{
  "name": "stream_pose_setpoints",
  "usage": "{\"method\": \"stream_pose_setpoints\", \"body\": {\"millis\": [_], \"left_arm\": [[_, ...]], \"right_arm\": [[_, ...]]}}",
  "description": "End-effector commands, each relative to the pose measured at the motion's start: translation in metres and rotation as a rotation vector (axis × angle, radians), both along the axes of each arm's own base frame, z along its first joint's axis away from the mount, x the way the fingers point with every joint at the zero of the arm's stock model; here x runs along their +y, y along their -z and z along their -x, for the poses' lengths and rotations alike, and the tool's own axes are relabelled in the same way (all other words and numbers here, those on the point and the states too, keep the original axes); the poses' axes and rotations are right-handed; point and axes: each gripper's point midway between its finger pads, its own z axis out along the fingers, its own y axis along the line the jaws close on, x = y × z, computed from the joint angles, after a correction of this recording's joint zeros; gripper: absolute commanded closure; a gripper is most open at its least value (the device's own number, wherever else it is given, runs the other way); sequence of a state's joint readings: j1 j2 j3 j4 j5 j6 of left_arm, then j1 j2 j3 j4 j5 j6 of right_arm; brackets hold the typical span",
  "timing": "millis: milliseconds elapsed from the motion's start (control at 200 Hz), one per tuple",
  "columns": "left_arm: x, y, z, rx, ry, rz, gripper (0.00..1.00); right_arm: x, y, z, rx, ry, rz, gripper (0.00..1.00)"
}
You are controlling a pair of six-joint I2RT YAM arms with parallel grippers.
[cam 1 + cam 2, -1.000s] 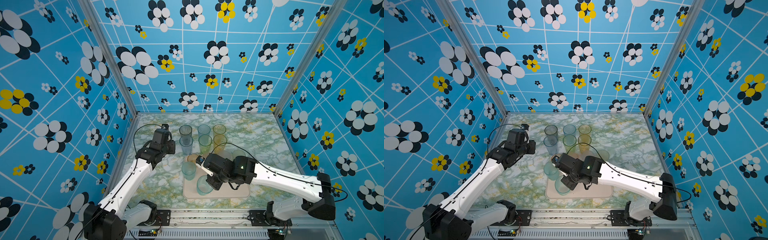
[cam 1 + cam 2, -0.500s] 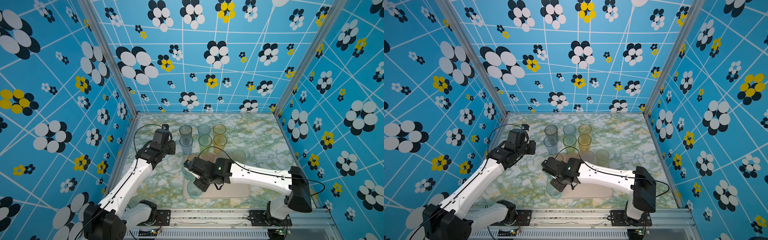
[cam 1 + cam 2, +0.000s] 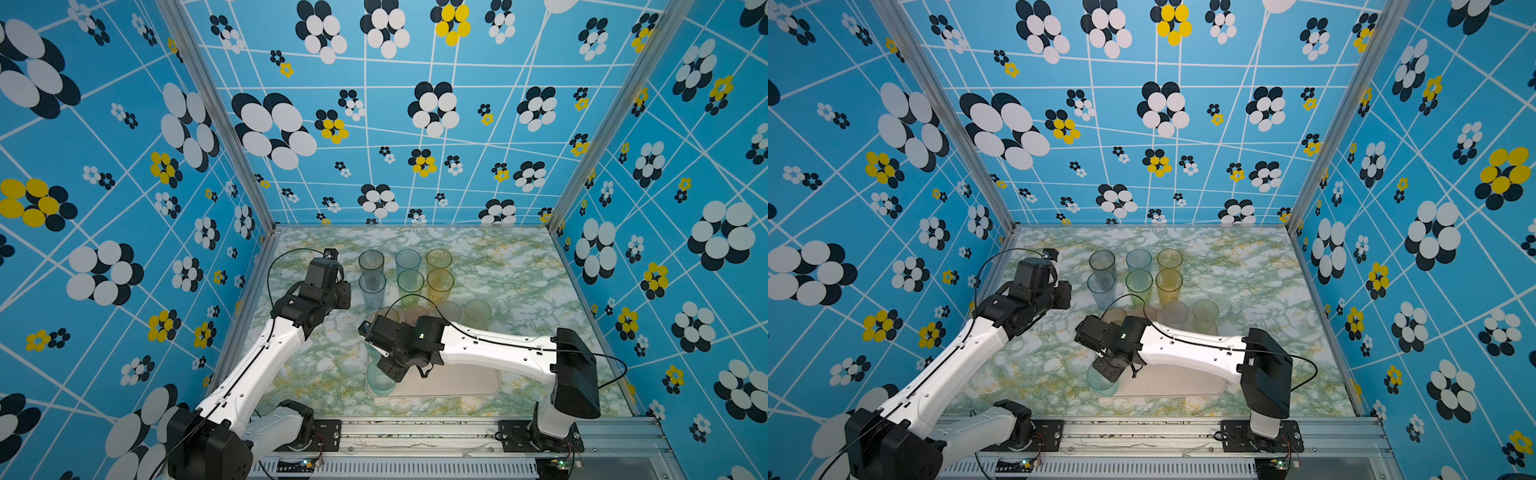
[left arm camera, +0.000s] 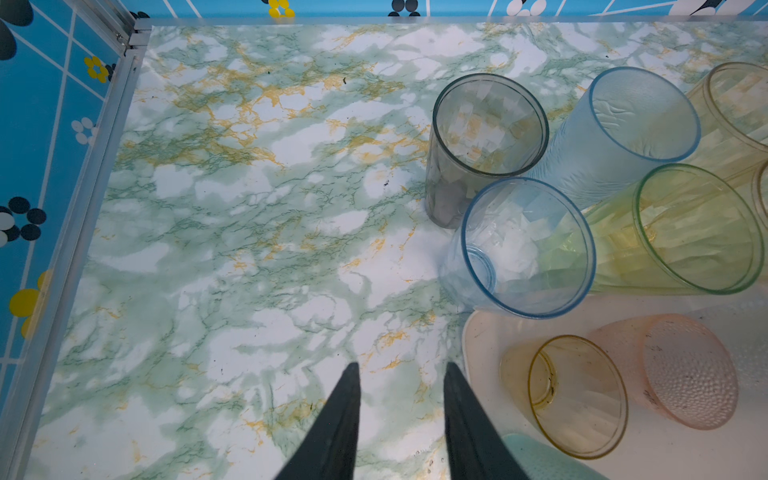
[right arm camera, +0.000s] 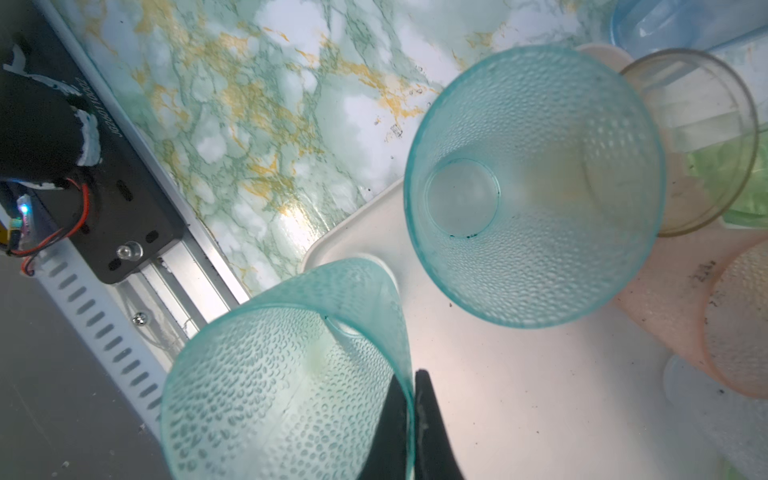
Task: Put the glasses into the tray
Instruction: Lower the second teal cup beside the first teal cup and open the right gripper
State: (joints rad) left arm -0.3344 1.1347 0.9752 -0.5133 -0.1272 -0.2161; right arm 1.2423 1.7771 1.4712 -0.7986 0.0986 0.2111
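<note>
My right gripper point(image 5: 411, 382) is shut on the rim wall of a teal dimpled glass point(image 5: 282, 374), one finger inside and one outside. In both top views that glass point(image 3: 379, 380) point(image 3: 1100, 382) hangs tilted over the near left corner of the cream tray point(image 3: 457, 384). A second teal glass point(image 5: 536, 187) stands upright in the tray point(image 5: 519, 395) just behind it. A short amber glass point(image 4: 573, 395) and a pink glass point(image 4: 681, 370) stand at the tray's far left corner. My left gripper point(image 4: 401, 368) is open over bare table, holding nothing, left of the tray.
Several tall glasses stand in two rows behind the tray: grey point(image 3: 371, 262), pale blue point(image 3: 408, 261), amber point(image 3: 439, 258), blue point(image 3: 372, 286), green point(image 3: 410, 284), amber point(image 3: 439, 284). Two more short glasses point(image 3: 478, 311) sit along the tray's far edge. Patterned walls enclose the table on three sides.
My right arm has carried the teal glass left and toward the tray's near left corner, its elbow swinging in. The left arm has not moved.
</note>
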Motion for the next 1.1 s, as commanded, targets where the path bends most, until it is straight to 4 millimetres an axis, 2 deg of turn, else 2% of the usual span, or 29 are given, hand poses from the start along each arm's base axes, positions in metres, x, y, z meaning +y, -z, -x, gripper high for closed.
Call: {"method": "stream_pose_setpoints", "body": {"millis": [0, 580, 780, 1095], "left_arm": [[0.0, 0.002, 0.007, 0.01, 0.016, -0.012, 0.64], [0.001, 0.004, 0.008, 0.019, 0.016, -0.015, 0.64], [0.002, 0.004, 0.009, 0.017, 0.015, -0.016, 0.64], [0.003, 0.003, 0.01, 0.015, 0.015, -0.019, 0.64]], "right_arm": [[0.01, -0.005, -0.006, -0.018, -0.007, -0.026, 0.98], [0.015, 0.008, -0.007, 0.012, -0.014, -0.013, 0.97], [0.015, 0.008, -0.006, 0.017, -0.016, -0.011, 0.86], [0.015, 0.001, -0.009, 0.002, -0.012, -0.019, 0.81]]}}
